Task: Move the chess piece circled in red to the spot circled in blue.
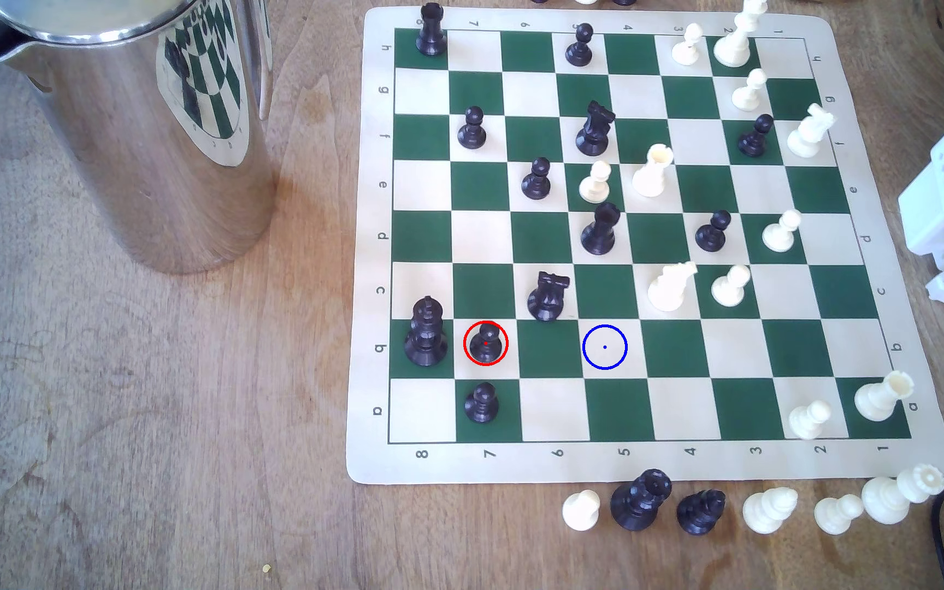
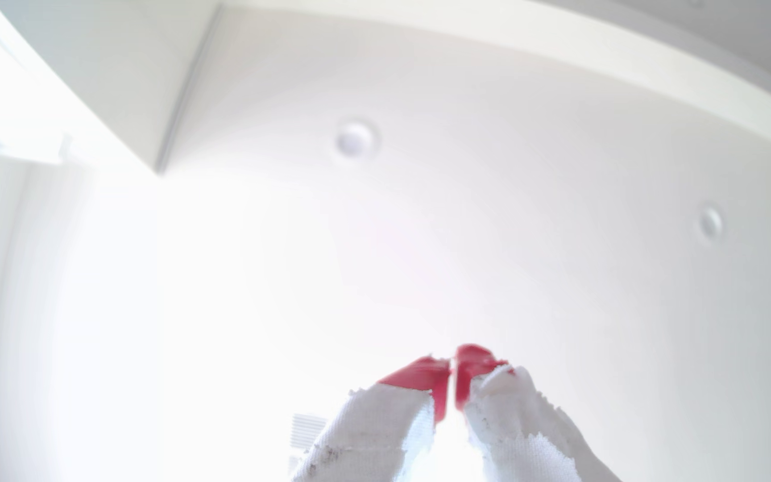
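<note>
Reaching for the black pawn [image 1: 485, 343] risks clipping the black king [image 1: 426, 332] just beside it; gripper [image 2: 453, 371] red tips apparently pressed together, empty, aimed ceilingward.

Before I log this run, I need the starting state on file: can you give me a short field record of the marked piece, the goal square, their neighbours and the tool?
piece: black pawn in the red ring, upright on a cream square
goal: blue-ringed square, cream, bare
relation: same row, one green square between them
neighbours: black king beside the pawn on the exterior view's left; black knight one row up, between pawn and goal
tool: red tips close together, holding nothing, pointed at a ceiling
task status: not yet started
</note>
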Controlling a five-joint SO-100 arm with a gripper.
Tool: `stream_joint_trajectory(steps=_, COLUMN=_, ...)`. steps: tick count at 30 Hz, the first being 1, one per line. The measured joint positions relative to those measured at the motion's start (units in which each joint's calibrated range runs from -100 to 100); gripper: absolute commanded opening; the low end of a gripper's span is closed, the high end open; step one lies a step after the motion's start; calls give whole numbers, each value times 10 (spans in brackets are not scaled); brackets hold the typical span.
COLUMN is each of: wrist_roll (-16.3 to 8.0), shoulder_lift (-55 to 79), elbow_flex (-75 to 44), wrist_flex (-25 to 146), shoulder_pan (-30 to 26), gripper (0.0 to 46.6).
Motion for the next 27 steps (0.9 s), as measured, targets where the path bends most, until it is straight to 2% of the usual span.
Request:
stream_joint_trajectory(steps=2, wrist_roll=-2, shoulder_lift=0, elbow_flex=0, wrist_flex=1, shoulder_pan=0, gripper=31)
stream_joint_trajectory(steps=5, wrist_roll=-42, shoulder_lift=1, elbow_flex=0, wrist_flex=56, shoulder_pan=-3, gripper=39)
stream_joint_trajectory(steps=7, wrist_roll=-61, shoulder_lift=1, elbow_flex=0, wrist_flex=109, shoulder_pan=-5, gripper=43)
stream_joint_trajectory(steps=12, wrist_roll=-72, shoulder_lift=1, elbow_flex=0, wrist_flex=275, shoulder_pan=-16, gripper=47)
stream_joint_trajectory(steps=22, wrist_roll=-57, shoulder_lift=4, elbow_flex=0, wrist_flex=586, shoulder_pan=-17, gripper=19)
stream_joint_trajectory(steps=24, wrist_roll=-49, shoulder_lift=2, elbow_flex=0, wrist_flex=622, shoulder_pan=-32, gripper=2)
stream_joint_trajectory(steps=27, wrist_roll=-24, shoulder_lift=5, elbow_flex=-7, wrist_flex=758, shoulder_pan=-91, gripper=2)
